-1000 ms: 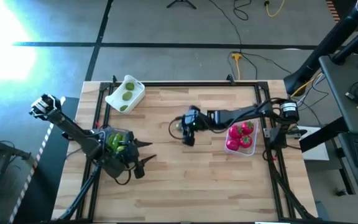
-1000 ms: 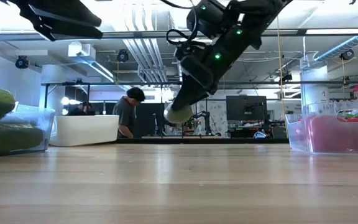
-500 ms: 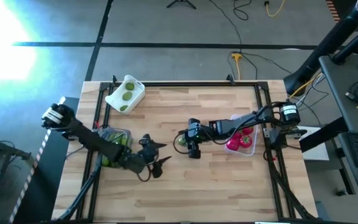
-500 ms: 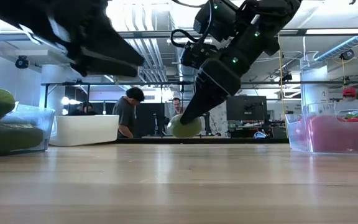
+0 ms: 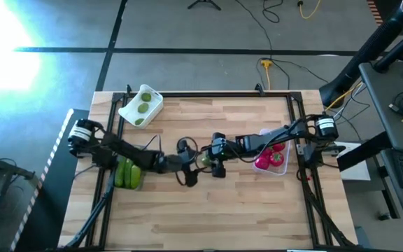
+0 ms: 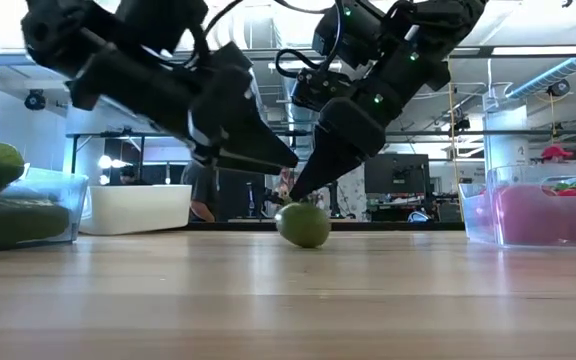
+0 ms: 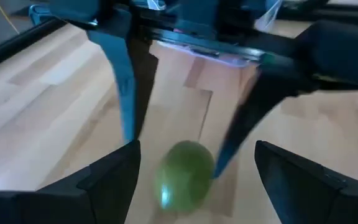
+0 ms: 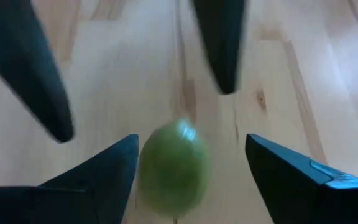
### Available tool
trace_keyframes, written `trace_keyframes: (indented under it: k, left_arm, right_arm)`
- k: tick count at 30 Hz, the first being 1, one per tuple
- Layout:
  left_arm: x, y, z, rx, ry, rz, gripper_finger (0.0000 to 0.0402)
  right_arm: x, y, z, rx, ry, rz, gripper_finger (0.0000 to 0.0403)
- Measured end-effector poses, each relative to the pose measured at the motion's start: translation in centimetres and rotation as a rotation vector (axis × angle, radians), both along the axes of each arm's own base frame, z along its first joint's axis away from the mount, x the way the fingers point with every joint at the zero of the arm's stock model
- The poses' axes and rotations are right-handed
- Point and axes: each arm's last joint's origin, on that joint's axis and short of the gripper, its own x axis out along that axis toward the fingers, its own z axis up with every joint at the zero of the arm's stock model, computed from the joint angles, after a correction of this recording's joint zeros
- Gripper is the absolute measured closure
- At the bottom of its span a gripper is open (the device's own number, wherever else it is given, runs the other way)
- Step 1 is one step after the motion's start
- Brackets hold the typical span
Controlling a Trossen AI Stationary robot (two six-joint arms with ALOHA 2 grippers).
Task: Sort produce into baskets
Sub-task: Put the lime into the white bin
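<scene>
A small green lime (image 6: 303, 224) rests on its underside on the wooden table near the middle; it also shows in the high view (image 5: 203, 159). My right gripper (image 5: 213, 159) is open, one finger on either side of the lime (image 8: 174, 167). My left gripper (image 5: 190, 164) is open and faces it from the table's left, its fingers also astride the lime (image 7: 184, 174). The white tray (image 5: 140, 106) holds three limes. One clear tub (image 5: 126, 173) holds cucumbers. Another clear tub (image 5: 271, 155) holds tomatoes. My right gripper has one fingertip (image 6: 301, 198) right above the lime's top. I cannot tell whether it touches the lime. The lime lies on the table between the open fingers. My left gripper's fingers stand apart from the lime.
The two arms meet tip to tip at the table's middle. The cucumber tub stands at the left edge (image 6: 8, 205), the tomato tub at the right (image 6: 548, 212), the white tray at the far left. Bare wood lies along the near side (image 5: 215, 217).
My left gripper has swung from beside the cucumber tub toward the table's right, up to the lime. My right gripper has gone down and a little toward the near edge. The lime, held above the table a second ago, now lies on the wood.
</scene>
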Motion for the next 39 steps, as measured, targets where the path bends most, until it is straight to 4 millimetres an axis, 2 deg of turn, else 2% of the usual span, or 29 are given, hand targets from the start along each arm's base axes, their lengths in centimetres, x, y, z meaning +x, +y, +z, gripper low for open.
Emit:
trace_keyframes:
  k: [2,8,12,15,22,29,34,39]
  left_arm:
    - [0.3,0.6,-0.1,0.033,0.016,-0.007,0.0102]
    - [1.0,2.1,-1.4,0.068,0.075,-0.125,0.0102]
    - [1.3,4.5,-2.1,0.061,0.084,-0.078,0.0102]
    - [1.6,5.3,-2.5,0.076,0.068,-0.125,0.0102]
    - [1.7,5.5,-4.6,0.077,0.133,-0.179,0.0102]
    - [1.9,5.3,-6.6,0.04,0.127,-0.189,0.0108]
    - [2.0,5.2,-6.8,0.015,0.107,-0.179,0.0148]
    - [2.0,5.2,-5.9,0.022,0.094,-0.167,0.0196]
  right_arm:
    - [-0.5,0.1,0.6,-0.001,0.063,0.002,0.0097]
    - [-2.6,1.2,5.5,0.025,0.12,-0.036,0.0062]
    - [-4.2,2.7,7.6,0.068,0.067,-0.035,0.0058]
    - [-5.3,3.6,9.0,0.101,0.015,-0.04,0.0061]
    - [-7.1,5.1,10.3,0.064,-0.033,-0.066,0.007]
    - [-7.2,5.1,10.1,0.011,-0.028,-0.111,0.0074]
    - [-7.0,5.0,9.6,-0.002,0.003,-0.117,0.0076]
    - [-6.8,5.0,9.0,-0.009,0.029,-0.118,0.0076]
